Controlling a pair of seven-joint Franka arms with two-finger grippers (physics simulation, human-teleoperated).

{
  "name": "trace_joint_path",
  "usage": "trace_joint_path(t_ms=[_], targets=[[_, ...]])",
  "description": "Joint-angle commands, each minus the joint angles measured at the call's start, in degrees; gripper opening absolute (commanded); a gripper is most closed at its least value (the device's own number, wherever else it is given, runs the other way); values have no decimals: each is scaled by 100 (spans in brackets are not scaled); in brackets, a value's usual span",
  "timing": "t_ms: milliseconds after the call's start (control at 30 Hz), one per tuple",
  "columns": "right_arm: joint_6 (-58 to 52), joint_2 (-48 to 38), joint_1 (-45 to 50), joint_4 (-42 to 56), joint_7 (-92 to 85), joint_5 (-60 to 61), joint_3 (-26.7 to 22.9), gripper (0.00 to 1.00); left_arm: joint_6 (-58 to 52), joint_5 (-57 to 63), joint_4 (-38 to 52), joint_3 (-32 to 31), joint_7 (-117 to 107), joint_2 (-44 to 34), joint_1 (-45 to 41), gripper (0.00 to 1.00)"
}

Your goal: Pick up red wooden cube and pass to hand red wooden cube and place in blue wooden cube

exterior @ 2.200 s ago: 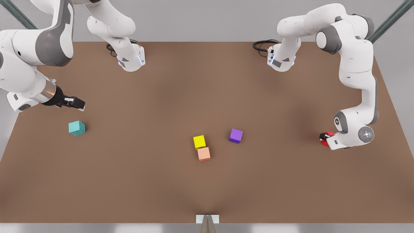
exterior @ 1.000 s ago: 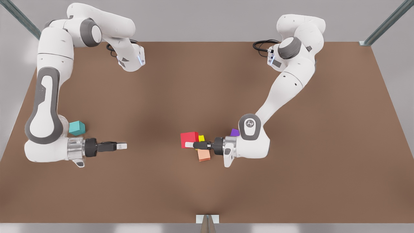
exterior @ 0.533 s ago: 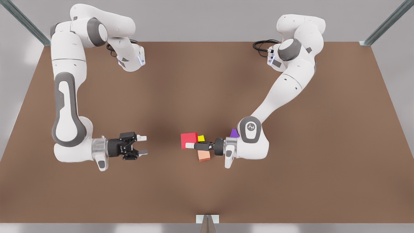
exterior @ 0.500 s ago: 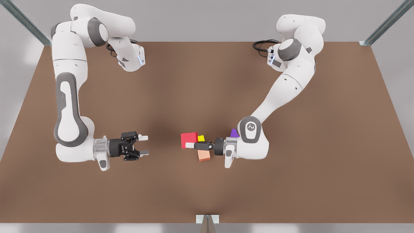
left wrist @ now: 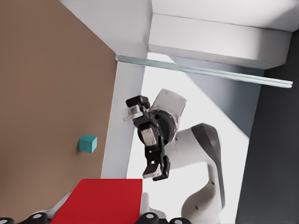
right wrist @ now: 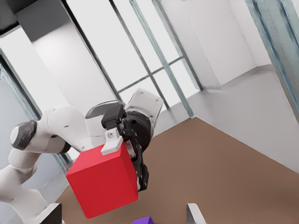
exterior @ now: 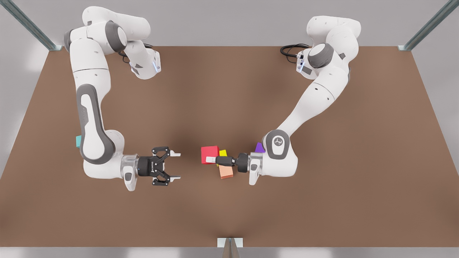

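The red wooden cube (exterior: 209, 154) hangs above the table's middle, with my left gripper (exterior: 212, 158) shut on it; that arm reaches in from the front view's right. The left wrist view has the cube (left wrist: 103, 200) close up between its own fingers. My right gripper (exterior: 175, 165) is open and level with the cube, a short gap away on the front view's left, jaws facing it. From the right wrist view the held cube (right wrist: 105, 184) is straight ahead. The blue wooden cube (exterior: 77, 141) is teal and mostly hidden behind the right arm's elbow; it rests on the table (left wrist: 87, 143).
Under and behind the held cube lie a yellow cube (exterior: 223, 153), a salmon-orange cube (exterior: 226, 172) and a purple cube (exterior: 259, 147), all beside the left gripper. The brown table (exterior: 229, 89) stretches wide around them, with both arm bases at its far edge.
My right arm has swung in from the front view's left toward the middle, its gripper turned and opened, closing the gap to the cube. The left gripper has held the cube still.
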Motion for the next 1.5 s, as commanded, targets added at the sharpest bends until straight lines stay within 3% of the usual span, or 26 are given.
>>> trace_joint_path(t_ms=[0,300,633,1467], targets=[[236,-3,123,-48,-2627,450,1,100,14,-63,2,-5,865,-2,-2,69],[263,-11,378,-163,-2566,696,10,100,49,-37,2,-5,1155,50,-28,69],[245,-512,396,-953,-2645,723,54,100,66,-37,2,4,1155,59,-37,69],[289,-407,598,-1006,-2733,837,54,100,814,-54,327,4,1208,270,-617,69]])
